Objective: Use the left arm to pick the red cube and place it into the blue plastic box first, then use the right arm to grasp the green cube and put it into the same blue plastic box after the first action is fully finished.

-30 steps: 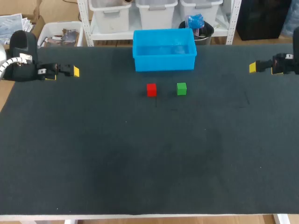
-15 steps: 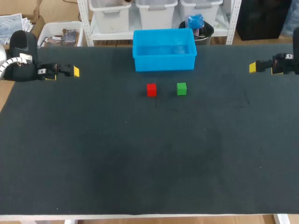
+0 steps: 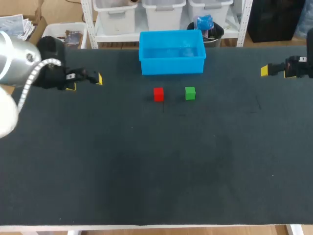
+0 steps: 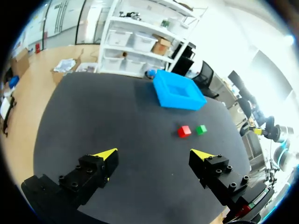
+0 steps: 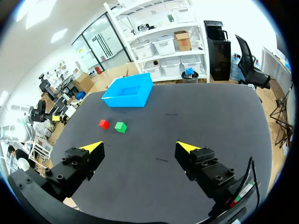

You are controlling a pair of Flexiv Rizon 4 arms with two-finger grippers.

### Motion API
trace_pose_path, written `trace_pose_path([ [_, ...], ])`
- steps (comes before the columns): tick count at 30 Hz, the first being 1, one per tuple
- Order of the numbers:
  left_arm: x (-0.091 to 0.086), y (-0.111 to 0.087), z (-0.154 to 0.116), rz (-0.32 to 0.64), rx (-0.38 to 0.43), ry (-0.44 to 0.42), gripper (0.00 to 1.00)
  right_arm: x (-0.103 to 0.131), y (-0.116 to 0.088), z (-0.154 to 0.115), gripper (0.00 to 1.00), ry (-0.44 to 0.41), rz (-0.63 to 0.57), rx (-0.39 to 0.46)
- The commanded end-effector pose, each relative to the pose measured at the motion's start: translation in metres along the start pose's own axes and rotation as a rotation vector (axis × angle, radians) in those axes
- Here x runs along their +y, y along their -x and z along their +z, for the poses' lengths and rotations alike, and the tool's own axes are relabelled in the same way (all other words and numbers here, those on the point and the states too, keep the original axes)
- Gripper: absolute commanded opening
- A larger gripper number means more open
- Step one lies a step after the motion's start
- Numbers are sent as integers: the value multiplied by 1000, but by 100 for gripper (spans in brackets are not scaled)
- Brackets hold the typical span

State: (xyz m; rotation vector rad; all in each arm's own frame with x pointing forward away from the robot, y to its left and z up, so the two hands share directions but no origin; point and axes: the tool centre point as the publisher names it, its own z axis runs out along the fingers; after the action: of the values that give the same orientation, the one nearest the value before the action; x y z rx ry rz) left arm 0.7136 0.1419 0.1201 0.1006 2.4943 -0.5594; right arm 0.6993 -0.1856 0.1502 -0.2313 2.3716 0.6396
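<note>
Cube left of cube, box behind.

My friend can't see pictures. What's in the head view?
A red cube and a green cube sit side by side on a dark table, just in front of a blue plastic box. The left tool and right tool hang at the sides, holding nothing.

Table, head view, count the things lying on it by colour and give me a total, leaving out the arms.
Red: 1, the red cube
Green: 1, the green cube
Blue: 1, the blue plastic box
Total: 3
</note>
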Motion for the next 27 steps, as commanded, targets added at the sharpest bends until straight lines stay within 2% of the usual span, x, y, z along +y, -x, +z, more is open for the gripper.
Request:
trace_pose_path([
  [1, -12, 11, 16, -3, 39, 224, 100, 0, 0, 0, 100, -2, -1, 1],
  [20, -12, 11, 16, -3, 39, 224, 100, 0, 0, 0, 100, -2, -1, 1],
  [23, -25, 15, 28, 9, 61, 257, 100, 0, 0, 0, 100, -2, -1, 1],
  [27, -44, 18, 48, 16, 93, 260, 100, 0, 0, 0, 100, -2, -1, 1],
])
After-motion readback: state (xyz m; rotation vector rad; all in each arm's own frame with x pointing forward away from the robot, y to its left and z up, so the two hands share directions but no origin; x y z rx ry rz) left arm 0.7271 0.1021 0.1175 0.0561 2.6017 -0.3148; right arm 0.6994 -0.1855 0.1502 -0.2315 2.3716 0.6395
